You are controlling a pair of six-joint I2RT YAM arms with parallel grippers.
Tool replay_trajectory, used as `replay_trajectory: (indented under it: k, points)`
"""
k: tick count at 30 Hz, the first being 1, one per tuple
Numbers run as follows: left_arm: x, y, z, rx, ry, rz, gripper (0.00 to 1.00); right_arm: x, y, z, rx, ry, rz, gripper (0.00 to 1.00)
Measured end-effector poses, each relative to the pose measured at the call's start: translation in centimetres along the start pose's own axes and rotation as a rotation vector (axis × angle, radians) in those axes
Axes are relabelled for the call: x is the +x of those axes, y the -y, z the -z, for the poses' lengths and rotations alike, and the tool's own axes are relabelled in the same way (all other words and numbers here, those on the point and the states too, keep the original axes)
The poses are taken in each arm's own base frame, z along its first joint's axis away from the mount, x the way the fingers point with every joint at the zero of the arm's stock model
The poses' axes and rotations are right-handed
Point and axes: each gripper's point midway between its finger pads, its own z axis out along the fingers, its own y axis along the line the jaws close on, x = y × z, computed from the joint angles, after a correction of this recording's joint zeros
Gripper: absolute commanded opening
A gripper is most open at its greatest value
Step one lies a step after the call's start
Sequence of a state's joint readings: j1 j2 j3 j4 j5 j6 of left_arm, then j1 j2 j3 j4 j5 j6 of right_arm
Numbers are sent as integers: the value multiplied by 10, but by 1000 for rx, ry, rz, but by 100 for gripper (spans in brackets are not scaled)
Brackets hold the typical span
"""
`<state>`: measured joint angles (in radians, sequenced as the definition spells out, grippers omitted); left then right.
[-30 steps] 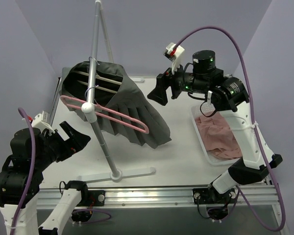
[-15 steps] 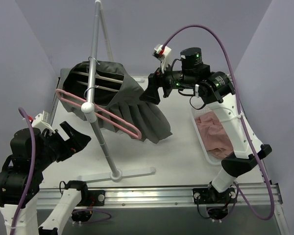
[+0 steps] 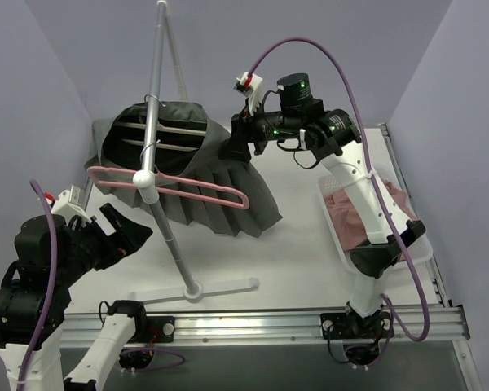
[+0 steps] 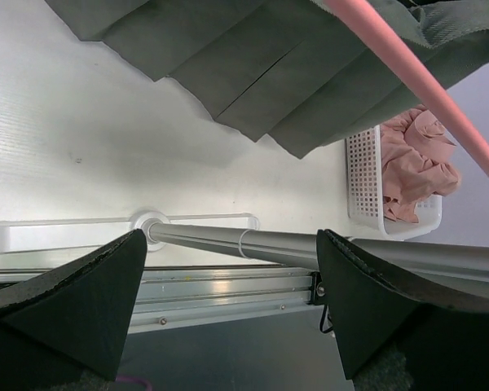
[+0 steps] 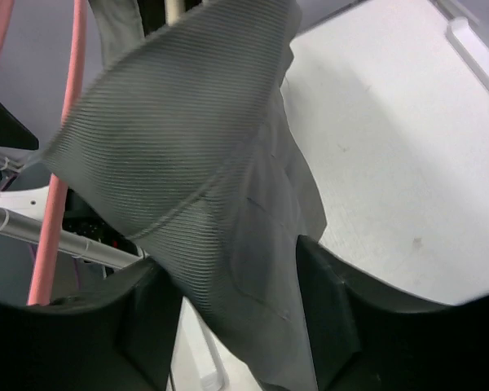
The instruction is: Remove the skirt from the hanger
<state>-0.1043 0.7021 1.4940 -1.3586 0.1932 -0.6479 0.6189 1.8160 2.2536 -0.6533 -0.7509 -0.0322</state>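
A dark grey pleated skirt (image 3: 220, 191) hangs from the silver stand (image 3: 157, 98). A pink hanger (image 3: 187, 186) runs across its front, and pale bars show inside its waist. My right gripper (image 3: 232, 148) reaches in at the skirt's upper right edge. In the right wrist view its jaws (image 5: 228, 261) stand open around a fold of the skirt (image 5: 204, 187), with the pink hanger (image 5: 57, 204) to the left. My left gripper (image 3: 126, 232) hovers open near the pole, low on the left, holding nothing. The left wrist view shows the skirt's hem (image 4: 253, 73) and the hanger (image 4: 416, 81) above its open jaws (image 4: 228, 244).
The stand's pole (image 3: 167, 232) slants down to a flat base (image 3: 208, 287) near the table's front. A white basket (image 3: 340, 236) with pink cloth (image 3: 367, 220) sits at the right, under the right arm. Purple walls close in the back and sides.
The right arm swung left to the skirt and its jaws narrowed around the fabric. The skirt and pink hanger shifted slightly. The left arm stayed still.
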Motion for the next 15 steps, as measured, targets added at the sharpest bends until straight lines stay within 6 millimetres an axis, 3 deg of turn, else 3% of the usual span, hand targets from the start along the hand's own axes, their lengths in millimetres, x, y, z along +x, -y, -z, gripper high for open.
replay_trajectory:
  k: [1,4,8,9,15]
  points:
    - [0,0,1,3,1,0,94,-2,-1,-1,-7,5,4,37]
    - [2,1,3,10,4,1,99,-10,-8,-4,-33,25,31,14]
    - [4,0,2,12,-2,2,99,-15,-22,-10,-79,40,55,0]
    - [5,0,1,12,-7,3,94,-16,-25,-12,-90,42,61,0]
    - [7,0,0,13,-19,7,86,-17,-28,-22,-109,46,72,0]
